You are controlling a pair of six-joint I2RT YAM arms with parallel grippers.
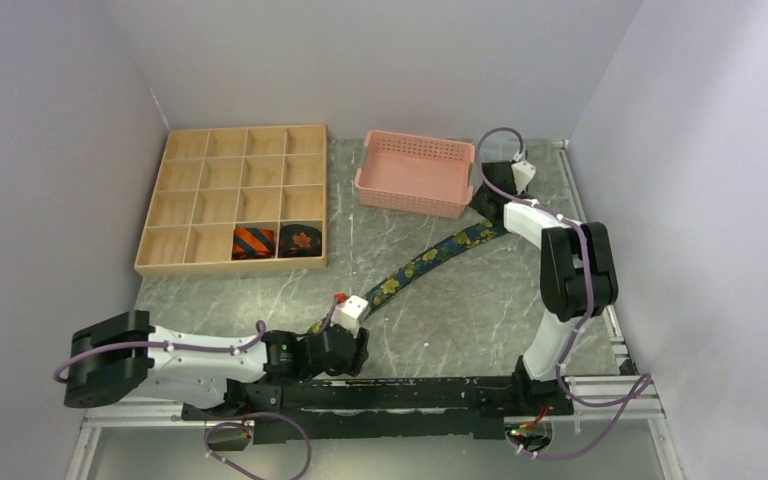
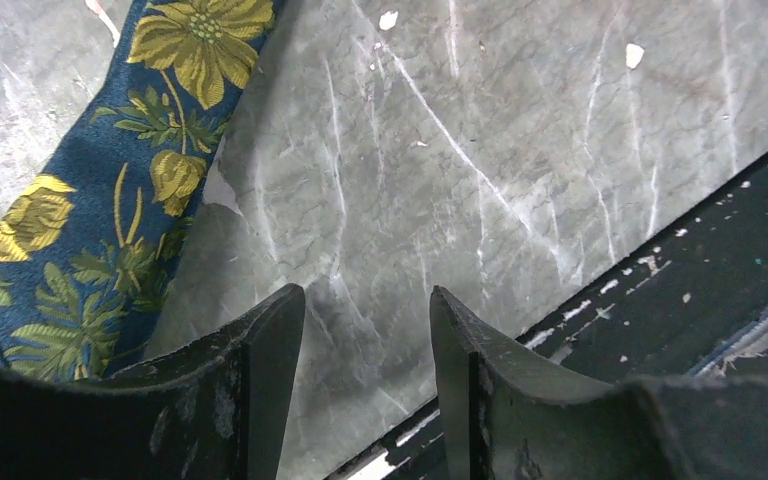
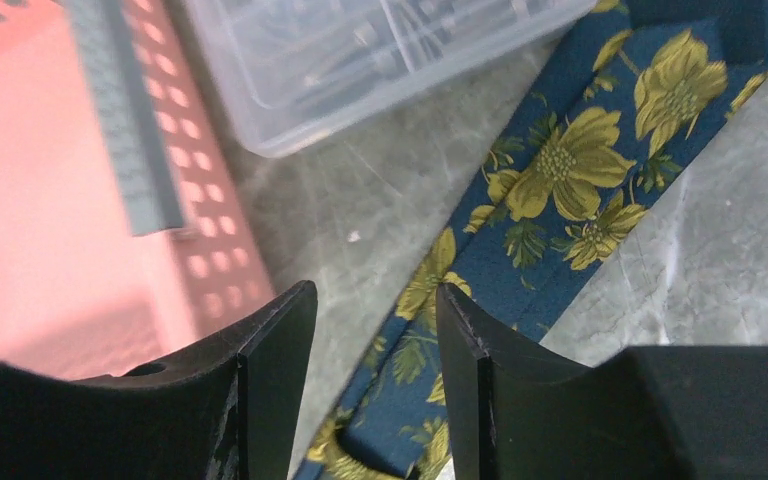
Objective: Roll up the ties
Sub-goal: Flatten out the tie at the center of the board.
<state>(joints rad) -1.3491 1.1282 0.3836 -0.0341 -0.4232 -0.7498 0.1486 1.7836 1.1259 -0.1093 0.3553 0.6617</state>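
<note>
Unrolled floral tie (image 1: pixel 430 258) lies flat, diagonal on surface (image 1: pixel 460 320), running from by L tool (image 2: pixel 367 297) up twd pink basket (image 1: pixel 412 198). L tool partly open, empty, tie just beside one finger. R tool (image 3: pixel 375 292) partly open above tie's far end, gripping nothing. Striped tie (image 1: pixel 254 241) & leaf tie (image 1: pixel 300 240) sit rolled in adjacent compartments of wooden tray (image 1: pixel 152 225).
</note>
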